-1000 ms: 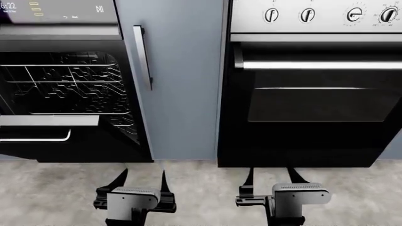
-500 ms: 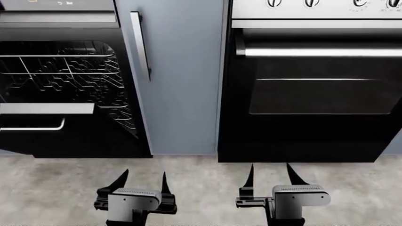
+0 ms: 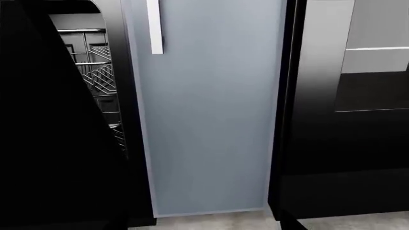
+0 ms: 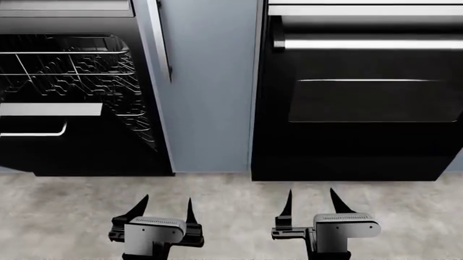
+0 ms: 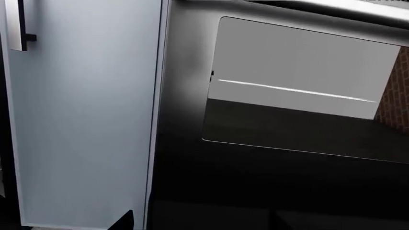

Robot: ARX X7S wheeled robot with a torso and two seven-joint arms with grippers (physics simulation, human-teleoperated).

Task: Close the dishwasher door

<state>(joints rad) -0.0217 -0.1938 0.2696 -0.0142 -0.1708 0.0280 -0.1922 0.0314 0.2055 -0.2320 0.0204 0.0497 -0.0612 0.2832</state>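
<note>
The dishwasher door is a glossy black panel at the left of the head view, hanging partly open and tilted outward. Its silver top edge and thin bar handle face me, with the wire racks showing above. In the left wrist view the door's black side fills one side. My left gripper is open and empty over the floor, in front of the grey-blue cabinet and to the right of the dishwasher door. My right gripper is open and empty in front of the oven. Two dark fingertips show in the right wrist view.
A narrow grey-blue cabinet door with a vertical handle stands between the dishwasher and a black oven door with a glass window and silver bar. Both also show in the wrist views: cabinet, oven. Speckled grey floor lies below.
The kitchen front has slid upward in the head view: the dishwasher's display and the oven knobs have left the top edge. Both grippers keep their place and stay open.
</note>
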